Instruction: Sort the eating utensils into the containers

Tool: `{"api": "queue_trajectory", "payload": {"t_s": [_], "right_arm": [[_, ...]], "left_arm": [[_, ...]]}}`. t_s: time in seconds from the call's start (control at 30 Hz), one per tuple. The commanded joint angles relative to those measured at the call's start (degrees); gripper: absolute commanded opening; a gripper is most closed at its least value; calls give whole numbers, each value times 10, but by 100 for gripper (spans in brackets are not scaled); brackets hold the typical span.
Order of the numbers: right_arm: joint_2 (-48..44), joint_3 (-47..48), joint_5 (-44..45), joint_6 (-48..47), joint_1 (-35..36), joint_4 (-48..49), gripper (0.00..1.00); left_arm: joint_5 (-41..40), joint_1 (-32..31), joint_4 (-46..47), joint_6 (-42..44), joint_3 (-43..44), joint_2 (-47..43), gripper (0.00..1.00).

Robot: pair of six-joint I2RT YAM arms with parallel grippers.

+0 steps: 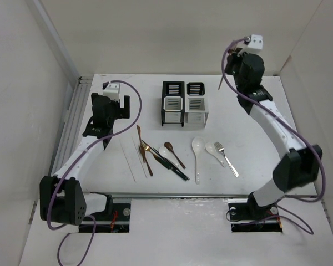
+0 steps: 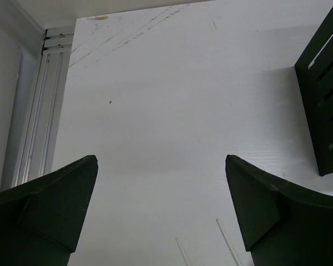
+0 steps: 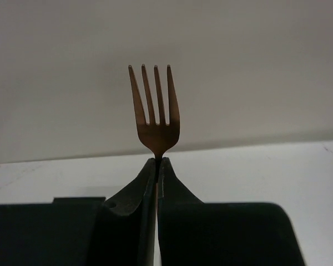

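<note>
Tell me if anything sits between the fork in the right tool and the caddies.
Nothing visible does. The right tool holds the copper fork up off the surface, and only bare table lies between it and the caddies.

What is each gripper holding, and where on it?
The right gripper clamps a copper fork by the neck, just under its head. The left gripper is open and empty.

Copper-toned metal fork (image 3: 157, 136), satin sheen; matt black, probably plastic right gripper (image 3: 157, 162).

White table (image 1: 216, 117) w/ alu rail (image 1: 72, 123) along its left edge, white walls (image 1: 155, 33) around.
</note>
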Motion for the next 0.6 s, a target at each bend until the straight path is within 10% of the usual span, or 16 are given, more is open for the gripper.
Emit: {"api": "queue_trajectory", "payload": {"t_s": [0.0, 0.57], "right_arm": [[81, 78, -43, -29, 16, 135, 0], [284, 73, -84, -8, 48, 286, 0]], "left_arm": [[-12, 2, 4, -6, 49, 4, 99], [-16, 2, -19, -28, 81, 47, 99]]}}
